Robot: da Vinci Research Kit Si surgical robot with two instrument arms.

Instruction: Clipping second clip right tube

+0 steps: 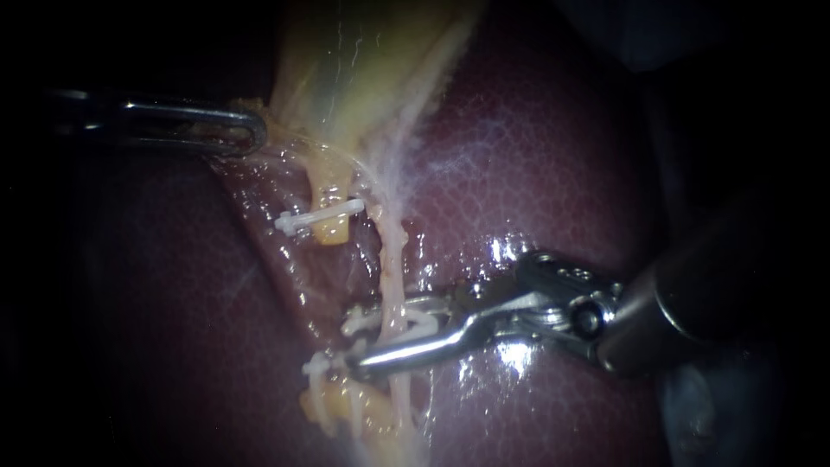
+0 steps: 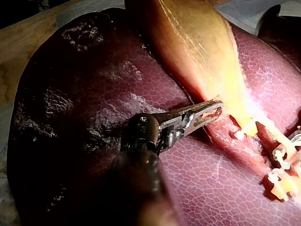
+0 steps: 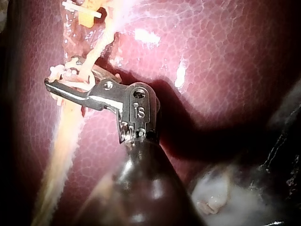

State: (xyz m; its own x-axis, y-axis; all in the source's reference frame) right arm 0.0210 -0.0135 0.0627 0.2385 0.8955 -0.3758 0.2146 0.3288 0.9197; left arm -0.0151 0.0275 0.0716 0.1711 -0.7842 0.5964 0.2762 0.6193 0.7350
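Note:
The right tube (image 1: pixel 393 251) is a pale strand running down from the yellow gallbladder (image 1: pixel 363 69) over the liver (image 1: pixel 553 147). My right instrument (image 1: pixel 359 339) reaches in from the right. Its jaws straddle this tube and are still open, holding an open white clip (image 1: pixel 406 325) around it. Another white clip (image 1: pixel 316 363) sits just below the jaws. One clip (image 1: pixel 320 216) crosses the shorter left tube (image 1: pixel 327 186). My left instrument (image 1: pixel 246 130) is shut on tissue at the gallbladder's edge (image 2: pixel 221 101) and holds it taut. The right wrist view shows the same jaws (image 3: pixel 59 73) across the tube (image 3: pixel 66 127).
Dark red liver (image 2: pixel 94 94) surrounds the work area on all sides except above. Yellow fatty tissue (image 1: pixel 354 411) lies below the clips. A wet, raw groove (image 1: pixel 294 259) runs between the two tubes. Pale material (image 3: pixel 216 193) lies beside the right instrument's shaft.

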